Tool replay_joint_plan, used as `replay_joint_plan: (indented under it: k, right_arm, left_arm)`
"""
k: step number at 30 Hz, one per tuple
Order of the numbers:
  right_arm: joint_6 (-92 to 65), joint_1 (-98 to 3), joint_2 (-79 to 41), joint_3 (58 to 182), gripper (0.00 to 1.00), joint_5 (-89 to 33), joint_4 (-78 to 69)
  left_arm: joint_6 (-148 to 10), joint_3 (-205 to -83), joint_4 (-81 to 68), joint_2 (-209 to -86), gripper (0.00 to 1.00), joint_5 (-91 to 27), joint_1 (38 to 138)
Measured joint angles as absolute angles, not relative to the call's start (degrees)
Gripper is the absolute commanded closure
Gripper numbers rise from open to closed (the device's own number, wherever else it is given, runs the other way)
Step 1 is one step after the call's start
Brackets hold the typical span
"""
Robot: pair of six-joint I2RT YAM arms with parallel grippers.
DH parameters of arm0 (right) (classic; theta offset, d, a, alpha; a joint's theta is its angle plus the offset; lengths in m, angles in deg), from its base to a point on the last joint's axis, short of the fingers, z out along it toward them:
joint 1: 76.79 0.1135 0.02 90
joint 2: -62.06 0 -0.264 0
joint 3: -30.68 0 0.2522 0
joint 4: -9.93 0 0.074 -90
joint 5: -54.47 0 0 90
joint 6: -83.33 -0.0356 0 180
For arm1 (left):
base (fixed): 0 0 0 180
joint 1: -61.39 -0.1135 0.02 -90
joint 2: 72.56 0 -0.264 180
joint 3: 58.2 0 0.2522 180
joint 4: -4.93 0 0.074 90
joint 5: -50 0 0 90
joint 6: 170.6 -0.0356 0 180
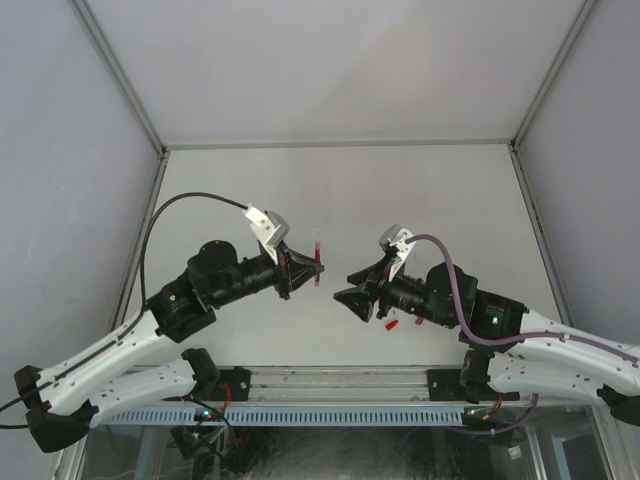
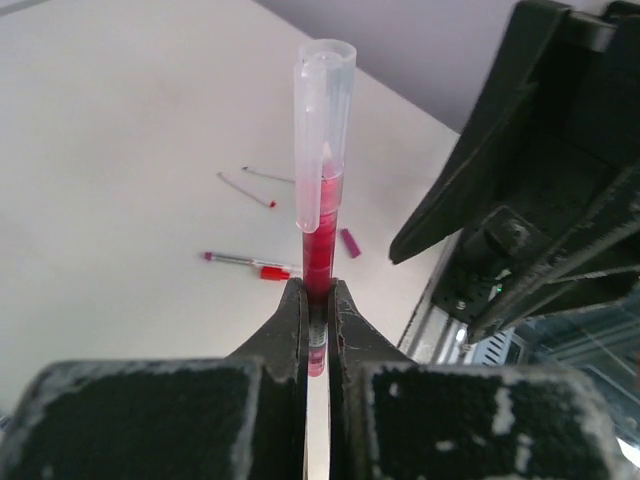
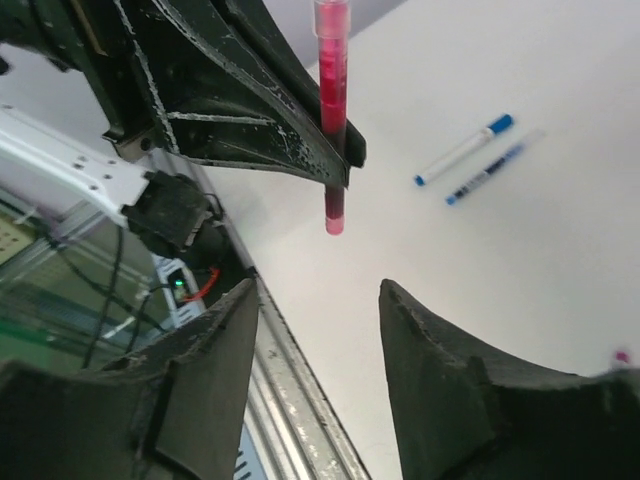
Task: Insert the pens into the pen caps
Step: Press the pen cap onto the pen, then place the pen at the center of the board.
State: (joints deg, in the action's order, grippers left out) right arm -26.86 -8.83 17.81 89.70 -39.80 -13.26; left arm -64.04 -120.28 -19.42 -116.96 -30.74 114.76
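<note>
My left gripper (image 1: 310, 268) (image 2: 318, 292) is shut on a red pen (image 1: 317, 258) (image 2: 322, 235) and holds it upright above the table. A clear, frosted cap (image 2: 323, 130) sits over the pen's upper end. My right gripper (image 1: 353, 289) (image 3: 318, 300) is open and empty, just right of the held pen. In the right wrist view the red pen (image 3: 332, 110) hangs between the left gripper's fingers (image 3: 250, 110), its lower end ahead of my open jaws. A red-capped pen (image 2: 248, 264) and a magenta cap (image 2: 349, 242) lie on the table.
Two blue pens (image 3: 463, 150) (image 3: 492, 168) lie side by side on the white table. Two thin refills (image 2: 245, 189) (image 2: 268, 175) lie farther off. Small red pieces (image 1: 392, 322) lie under the right arm. Grey walls (image 1: 60, 150) enclose the table; a metal rail (image 1: 330, 380) runs along its near edge.
</note>
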Motion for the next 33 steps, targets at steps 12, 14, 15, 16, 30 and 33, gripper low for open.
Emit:
replay_joint_plan:
  k: [12, 14, 15, 16, 30, 33]
  right_arm:
    - [-32.56, -21.87, 14.08, 89.7, 0.18, -42.51, -25.74]
    - [-33.59, -25.24, 14.05, 89.61, 0.17, -41.81, -27.12]
    - [-33.87, -26.33, 14.19, 89.46, 0.17, -41.57, -27.47]
    - [-34.2, -27.69, 14.51, 89.04, 0.17, -41.13, -27.58]
    - [-35.47, -29.57, 18.69, 86.7, 0.0, -42.64, -31.69]
    - [-37.24, -29.57, 17.42, 86.7, 0.0, -43.84, -32.96]
  left_arm:
    - [-61.01, -120.74, -26.7, -125.7, 1.0, -46.06, 113.68]
    - [-60.04, -121.26, -27.99, -127.89, 1.0, -47.97, 113.27]
    - [-59.56, -121.63, -28.64, -129.11, 1.0, -48.91, 113.03]
    - [-59.04, -122.0, -29.14, -130.45, 1.0, -49.56, 112.72]
    - [-52.09, -129.98, -34.39, -150.8, 1.0, -52.58, 102.21]
    - [-52.11, -133.48, -36.95, -156.17, 1.0, -52.75, 100.75]
